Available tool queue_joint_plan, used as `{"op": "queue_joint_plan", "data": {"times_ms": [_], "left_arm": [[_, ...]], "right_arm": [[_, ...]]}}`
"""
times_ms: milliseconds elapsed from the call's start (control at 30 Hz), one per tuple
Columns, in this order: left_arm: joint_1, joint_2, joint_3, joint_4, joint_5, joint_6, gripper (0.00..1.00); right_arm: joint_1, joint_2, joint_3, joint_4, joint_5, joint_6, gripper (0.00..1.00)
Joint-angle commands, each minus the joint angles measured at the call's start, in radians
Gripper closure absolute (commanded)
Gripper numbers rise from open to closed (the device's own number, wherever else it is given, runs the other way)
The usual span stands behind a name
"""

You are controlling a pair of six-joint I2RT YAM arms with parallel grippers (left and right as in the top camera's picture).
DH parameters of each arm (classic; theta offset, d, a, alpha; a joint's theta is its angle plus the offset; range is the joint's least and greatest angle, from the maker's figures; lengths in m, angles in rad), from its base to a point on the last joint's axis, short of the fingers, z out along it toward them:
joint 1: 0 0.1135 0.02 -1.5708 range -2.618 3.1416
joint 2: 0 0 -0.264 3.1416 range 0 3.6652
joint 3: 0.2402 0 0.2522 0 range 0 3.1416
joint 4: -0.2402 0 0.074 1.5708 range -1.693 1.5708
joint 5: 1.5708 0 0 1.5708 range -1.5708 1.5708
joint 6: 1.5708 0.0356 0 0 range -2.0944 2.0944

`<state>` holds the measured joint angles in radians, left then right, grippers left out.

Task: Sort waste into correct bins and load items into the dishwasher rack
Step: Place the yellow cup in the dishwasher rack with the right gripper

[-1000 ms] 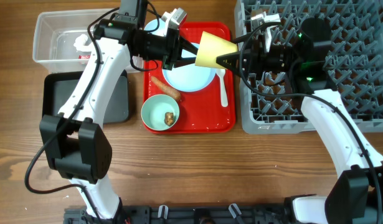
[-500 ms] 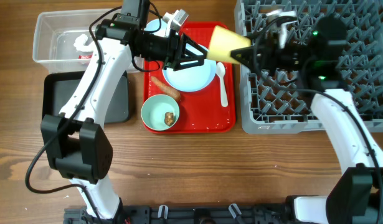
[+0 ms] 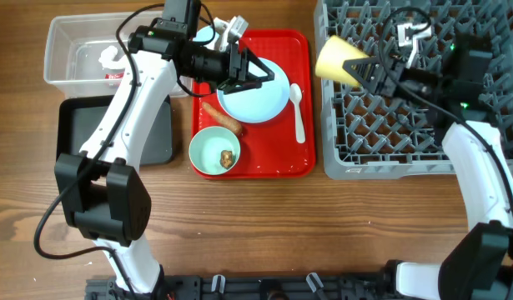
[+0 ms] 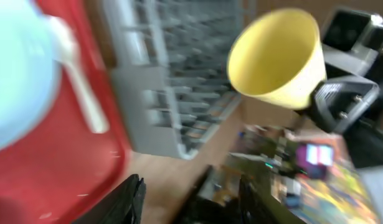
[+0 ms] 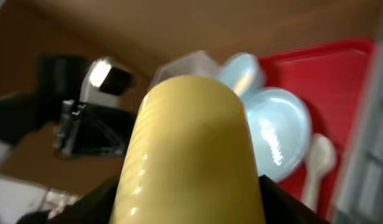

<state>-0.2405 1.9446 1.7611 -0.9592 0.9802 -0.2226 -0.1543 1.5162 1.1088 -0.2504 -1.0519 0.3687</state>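
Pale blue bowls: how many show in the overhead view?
2. One bowl, holding a brown food lump, sits on the red tray's near-left corner; the other is by the tray's far-left corner, largely hidden behind the left arm.

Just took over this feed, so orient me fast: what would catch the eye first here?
The yellow cup stands out, held sideways in the right gripper over the dishwasher rack's edge nearest the red tray. The left gripper hangs open and empty above the pale blue plate on that tray.
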Motion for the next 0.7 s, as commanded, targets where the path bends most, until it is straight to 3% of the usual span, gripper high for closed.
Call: {"op": "queue_joint_plan", "data": {"times_ms": [0,233,400,667], "left_arm": [[-0.004,-0.015,0.014,0.002,-0.243,0.009,0.50],[-0.004,-0.015,0.014,0.002,-0.446,0.009,0.48],[-0.004,-0.014,0.014,-0.002,-0.515,0.009,0.44],[-0.004,-0.014,0.012,-0.032,-0.602,0.009,0.43]], "right_arm": [[-0.002,-0.099,0.101,-0.211,0.367,-0.160,0.41],[0.003,-0.152,0.326,-0.638,0.743,-0.216,0.44],[0.056,-0.142,0.366,-0.842,0.934,-0.228,0.44],[0.092,-0.041,0.366,-1.012,0.985,-0.219,0.43]]}}
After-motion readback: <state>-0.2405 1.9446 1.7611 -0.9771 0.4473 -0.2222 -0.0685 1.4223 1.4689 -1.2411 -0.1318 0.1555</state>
